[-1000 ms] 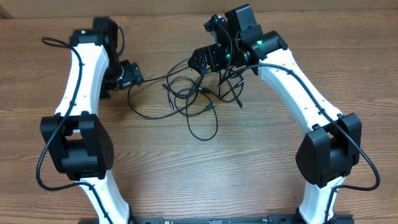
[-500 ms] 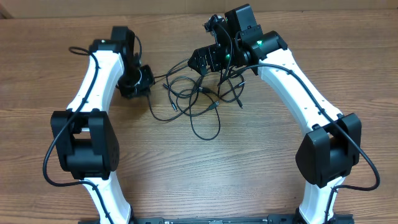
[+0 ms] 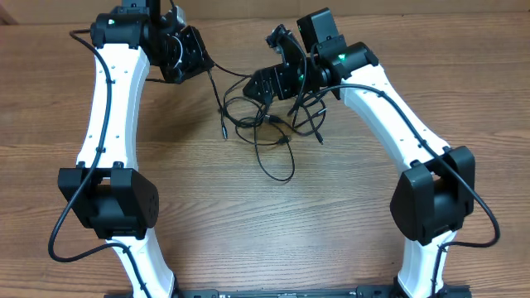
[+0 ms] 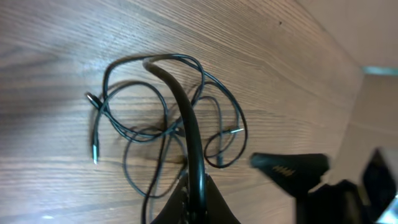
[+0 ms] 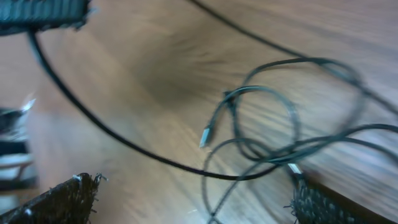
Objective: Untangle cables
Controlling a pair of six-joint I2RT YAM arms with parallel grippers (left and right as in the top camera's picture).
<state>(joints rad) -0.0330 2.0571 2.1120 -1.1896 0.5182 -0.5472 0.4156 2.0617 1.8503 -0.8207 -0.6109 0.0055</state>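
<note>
A tangle of thin black cables (image 3: 267, 126) lies on the wooden table (image 3: 248, 232) at the far middle, with silver-tipped plug ends at its left (image 3: 224, 132) and right (image 3: 320, 141). My left gripper (image 3: 199, 56) is at the far left, shut on one cable that hangs in a slack curve from its jaws down to the tangle. In the left wrist view that cable (image 4: 186, 118) rises from the left gripper (image 4: 198, 199) over the loops. My right gripper (image 3: 267, 83) hovers open just above the tangle's top. Its fingertips (image 5: 62, 199) stand wide apart with loops and a plug (image 5: 205, 137) between them.
The table's far edge (image 3: 397, 16) runs close behind both grippers. Thicker black wires run along each white arm (image 3: 108, 108). The right arm (image 3: 397, 116) curves along the right side. The right gripper's black body (image 4: 292, 171) shows near the tangle in the left wrist view.
My left gripper closed on a cable end and pulled it up and toward the far edge, drawing it out of the tangle. The right arm barely moved.
</note>
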